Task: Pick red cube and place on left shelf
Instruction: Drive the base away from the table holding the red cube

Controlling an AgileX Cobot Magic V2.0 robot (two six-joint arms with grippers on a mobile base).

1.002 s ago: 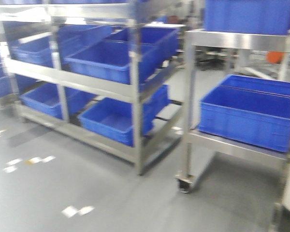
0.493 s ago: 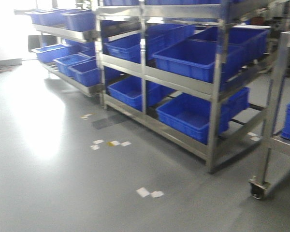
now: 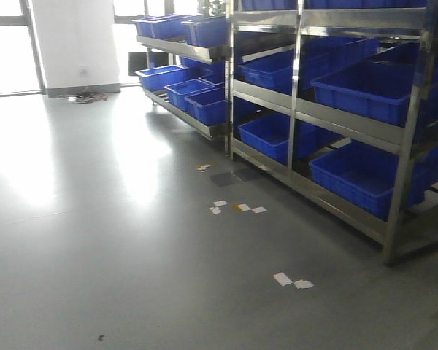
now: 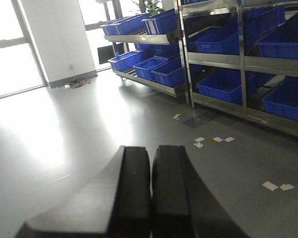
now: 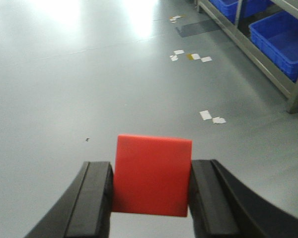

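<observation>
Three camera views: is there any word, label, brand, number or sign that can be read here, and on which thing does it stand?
No text can be read in any of the views.
The red cube in the right gripper has a plain face with no marking.
The blue bins show no labels or numbers.
The paper scraps are too small to tell whether anything is printed on them.

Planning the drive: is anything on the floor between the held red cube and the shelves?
Yes. The red cube sits in the right hand; the floor toward the shelves shows only flat paper scraps.
</observation>
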